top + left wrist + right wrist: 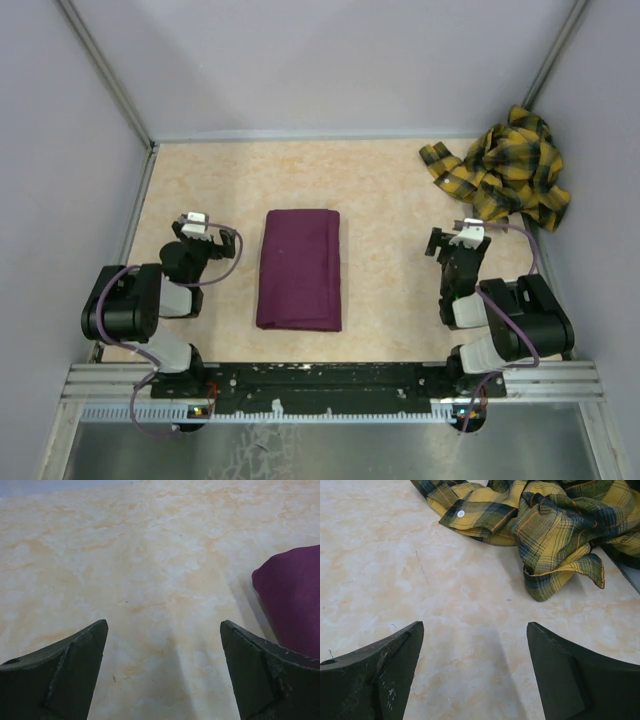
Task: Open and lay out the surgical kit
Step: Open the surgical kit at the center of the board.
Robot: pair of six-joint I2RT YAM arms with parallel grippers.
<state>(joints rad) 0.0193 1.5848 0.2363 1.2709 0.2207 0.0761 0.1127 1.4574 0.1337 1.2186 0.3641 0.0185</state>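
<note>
The surgical kit (299, 268) lies folded shut as a dark purple cloth bundle in the middle of the table, long side running front to back. Its contents are hidden inside the wrap. My left gripper (195, 226) hovers to the left of the bundle, open and empty. The left wrist view shows the purple cloth (295, 600) at its right edge, beyond the right finger (260, 670). My right gripper (460, 236) stands to the right of the bundle, open with only bare table between its fingers (385, 675).
A crumpled yellow and dark plaid shirt (505, 165) lies in the far right corner, just ahead of the right gripper, also seen as plaid shirt (545, 525). Grey walls close in the table on the left, back and right. A metal rail (330, 385) runs along the near edge.
</note>
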